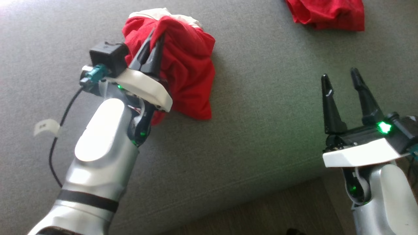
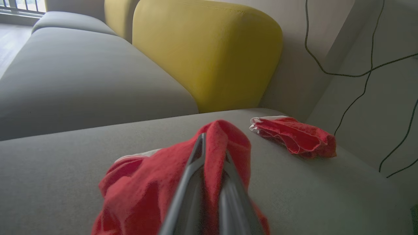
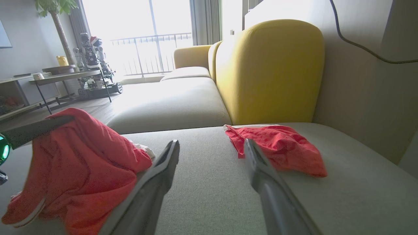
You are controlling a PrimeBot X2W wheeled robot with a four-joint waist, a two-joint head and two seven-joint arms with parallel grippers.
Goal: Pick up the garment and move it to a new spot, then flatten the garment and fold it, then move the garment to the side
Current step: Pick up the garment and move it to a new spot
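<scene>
1. left gripper [image 1: 157, 34] pinched shut on a raised fold of the red garment [image 1: 189, 71], bunched toward the left edge of the grey sofa seat [image 1: 261, 130].
2. right gripper [image 1: 339, 74] wide open, holding nothing, above the seat's front edge.
3. another red cloth [image 1: 329, 13] lies near the back right corner.
4. white cable tag [image 1: 45, 127]; print too blurred to read.

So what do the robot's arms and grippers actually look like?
The left arm and right arm are glossy silver with white wrist housings and green lights. The left gripper and right gripper have long, dark, tapering jaws. A black camera box with a teal plug and black cable sits at the left wrist.
</scene>
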